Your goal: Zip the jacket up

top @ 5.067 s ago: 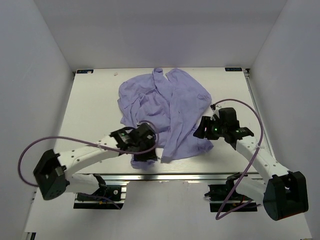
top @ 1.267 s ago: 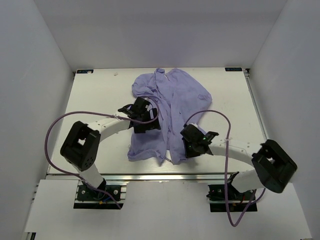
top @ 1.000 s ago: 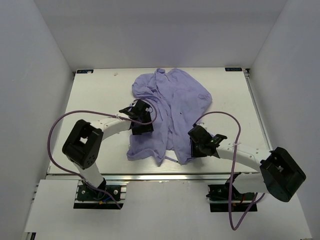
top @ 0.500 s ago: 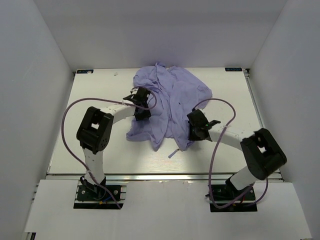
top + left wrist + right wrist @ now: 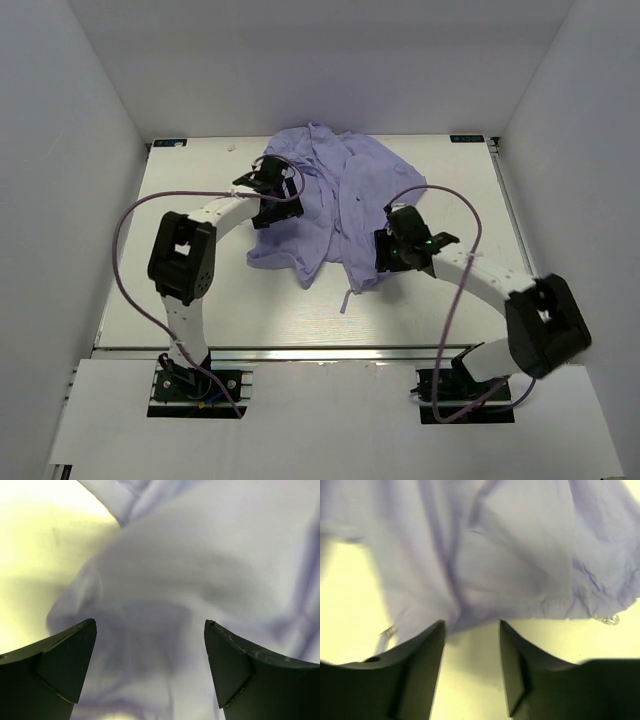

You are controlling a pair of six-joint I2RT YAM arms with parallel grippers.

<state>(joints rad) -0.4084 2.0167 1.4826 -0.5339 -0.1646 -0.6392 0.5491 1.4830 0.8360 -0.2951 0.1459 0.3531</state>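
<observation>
- Left end effector (image 5: pixel 273 196): over the far-left edge of the jacket (image 5: pixel 340 190). Jaws stand wide, with nothing between them. My guess is that I'm here to gather this side, so the fronts can be lined up.
- Left wrist view: rumpled, blurred fabric fills the frame ahead of the tips. Bare surface (image 5: pixel 40 545) shows off the jacket's left edge. I can make out no teeth or slider here. The top view gives my position and the fabric's lie.
- The jacket lies heaped on the surface between my two end effectors, fronts tangled and not zipped. A thin loose tab (image 5: pixel 345 300) trails off its near hem. Only the top view shows the whole heap.
- Right end effector (image 5: pixel 388 260): at the jacket's near-right hem. Jaws are narrowly parted, with bare surface between them and the hem just at the tips. I judge it not clamped, and probably hunting the zipper's bottom end.
- Right wrist view: a small clear fitting (image 5: pixel 607 620) sits on the hem, right of the tips. It is too small to name, and the top view doesn't resolve it.
</observation>
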